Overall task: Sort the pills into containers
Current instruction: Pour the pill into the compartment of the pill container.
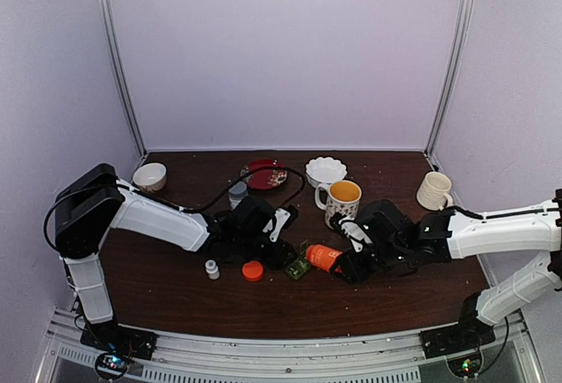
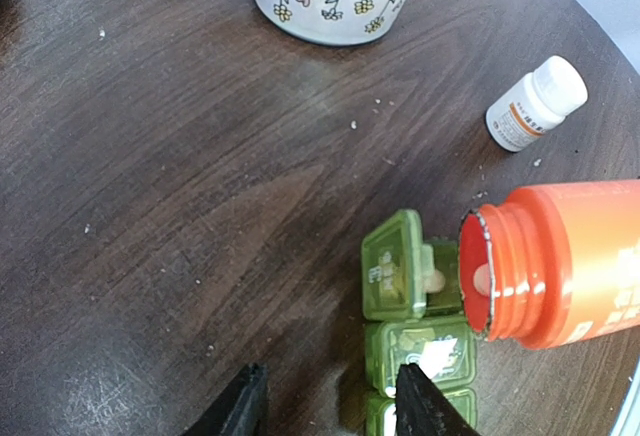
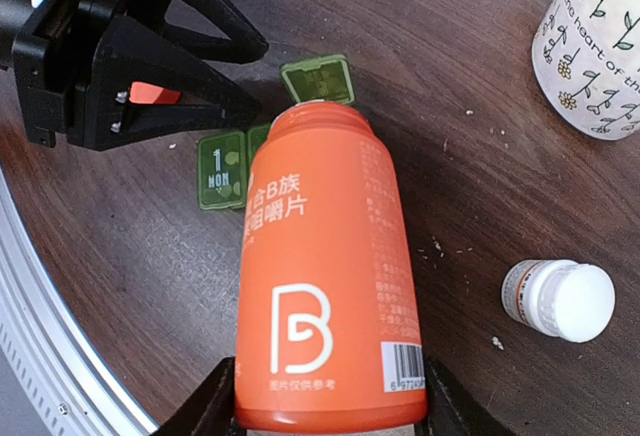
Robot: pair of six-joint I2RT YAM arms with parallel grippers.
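- Grip of the right gripper (image 3: 330, 408) is closed on the base of a tall orange plastic vitamin bottle (image 3: 325, 266). The bottle is held on its side so that its open mouth is brought just over the green rectangular plastic pill box (image 2: 418, 341).
- The left gripper (image 2: 330, 411) is seen part-open with nothing between its jaws, just beside the box, presumably so that the box can be steadied.
- One hinged lid (image 2: 392, 266) is raised so that its compartment can be filled. Two more lids are seen closed.
- Two tiny white pills are counted: one pill (image 2: 436, 279) in the open compartment, another pill (image 2: 482, 278) at the bottle mouth.
- One round orange cap (image 1: 253, 270) is seen lying just left of the box, removed so that pouring is possible.
- Well beyond the box, these are counted:
  - two mugs, a patterned mug (image 1: 341, 200) and a cream mug (image 1: 434, 191)
  - two bowls, a scalloped white bowl (image 1: 326, 170) and a small white bowl (image 1: 149, 176)
  - one red plate (image 1: 263, 174)
- Two small capped bottles are judged present: an orange-banded white bottle (image 1: 212, 269) and a grey bottle (image 1: 237, 192).
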